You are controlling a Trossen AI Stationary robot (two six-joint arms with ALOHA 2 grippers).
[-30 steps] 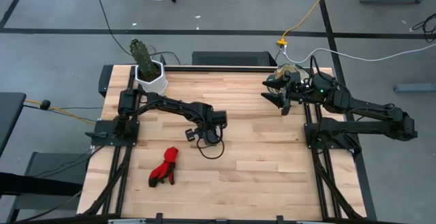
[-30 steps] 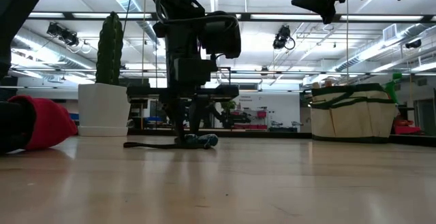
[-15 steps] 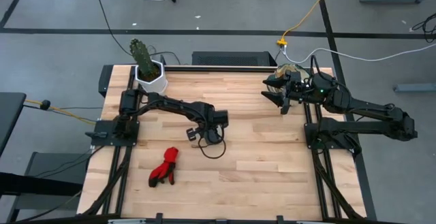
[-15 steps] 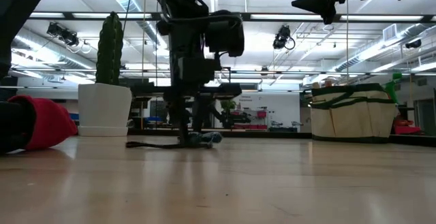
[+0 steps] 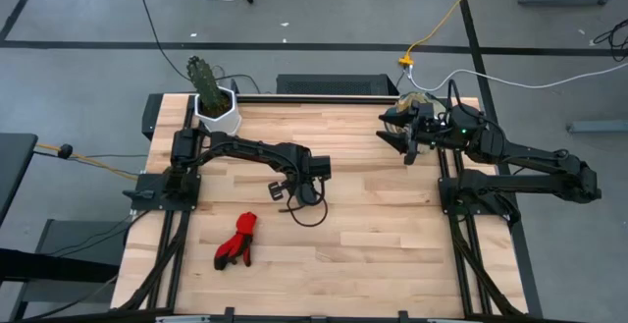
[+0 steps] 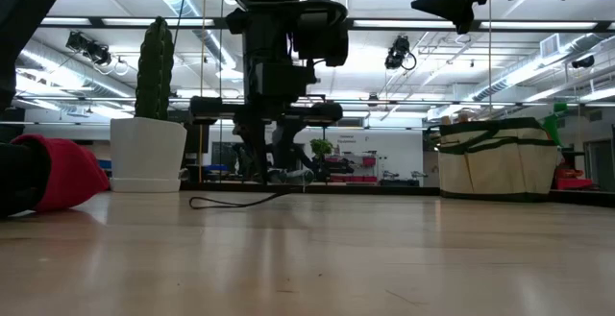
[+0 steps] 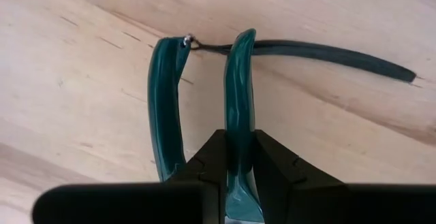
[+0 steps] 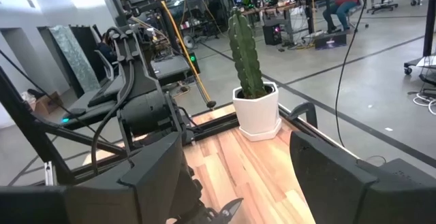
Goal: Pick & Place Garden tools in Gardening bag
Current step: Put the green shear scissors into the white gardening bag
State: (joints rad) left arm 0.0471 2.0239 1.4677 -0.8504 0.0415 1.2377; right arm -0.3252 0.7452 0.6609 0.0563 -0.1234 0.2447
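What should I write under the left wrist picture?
Left gripper shut on teal-handled pruning shears trailing thin dark cord over wooden table.

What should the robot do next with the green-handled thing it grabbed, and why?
Probably keep lifting. The left pincer is shut on one teal handle of the pruning shears, and their thin dark cord trails on the wooden table. The beige fabric bag with green trim stands across the table.
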